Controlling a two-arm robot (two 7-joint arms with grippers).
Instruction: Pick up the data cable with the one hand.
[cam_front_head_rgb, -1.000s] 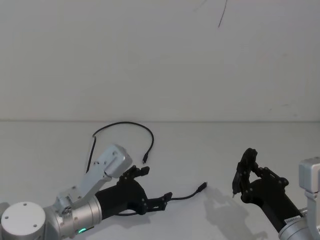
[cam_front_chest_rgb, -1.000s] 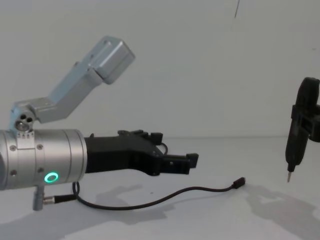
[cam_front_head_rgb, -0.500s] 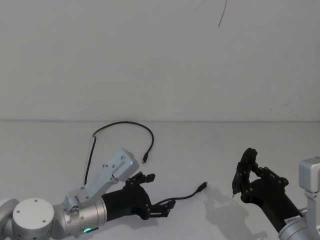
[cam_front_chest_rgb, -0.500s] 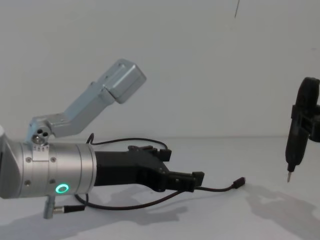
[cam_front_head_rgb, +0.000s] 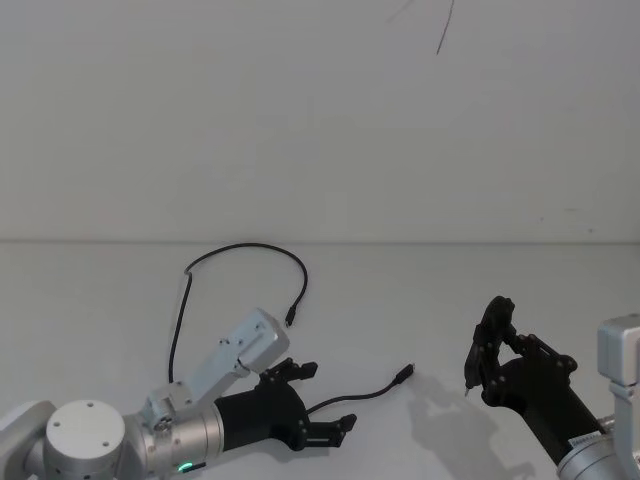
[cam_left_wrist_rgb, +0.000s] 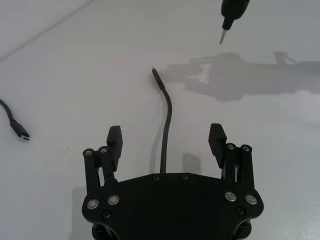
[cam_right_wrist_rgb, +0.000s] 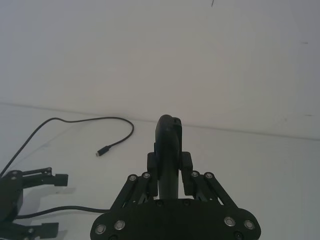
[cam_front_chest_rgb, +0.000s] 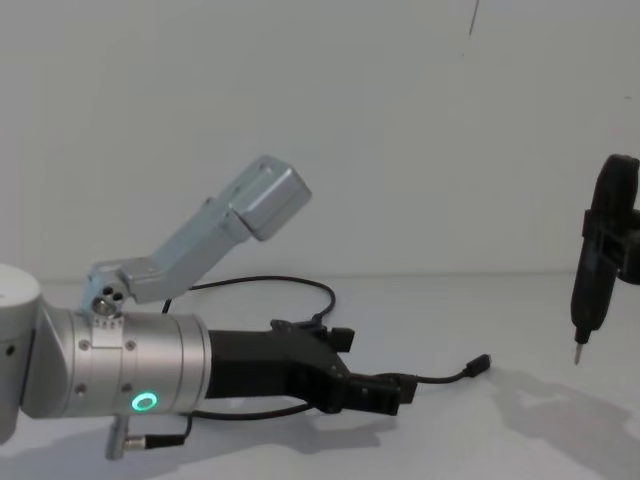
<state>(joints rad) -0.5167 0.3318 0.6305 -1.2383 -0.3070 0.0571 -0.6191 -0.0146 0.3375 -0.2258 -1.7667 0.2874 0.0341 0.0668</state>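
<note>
The data cable (cam_front_head_rgb: 250, 247) is thin and black and lies on the white table in a long loop. One plug (cam_front_head_rgb: 290, 320) rests behind my left arm; the other plug (cam_front_head_rgb: 404, 375) lies mid-table. My left gripper (cam_front_head_rgb: 325, 398) is open and low over the table. In the left wrist view its fingers (cam_left_wrist_rgb: 115, 139) stand on either side of the cable (cam_left_wrist_rgb: 168, 112) without touching it. From the chest the left gripper (cam_front_chest_rgb: 372, 365) points toward the plug (cam_front_chest_rgb: 482, 362). My right gripper (cam_front_head_rgb: 490, 350) hangs at the right, shut on a slim pen-shaped tool (cam_right_wrist_rgb: 167, 145).
The table (cam_front_head_rgb: 450, 290) is white, and a plain white wall rises from its far edge. A short black lead with a silver plug (cam_front_chest_rgb: 150, 437) hangs under my left wrist. The pen tool's metal tip (cam_front_chest_rgb: 577, 355) hovers above the table at the right.
My left arm has moved forward, to the right and lower, bringing its open fingers astride the cable's near stretch. The right arm and the cable have not moved.
</note>
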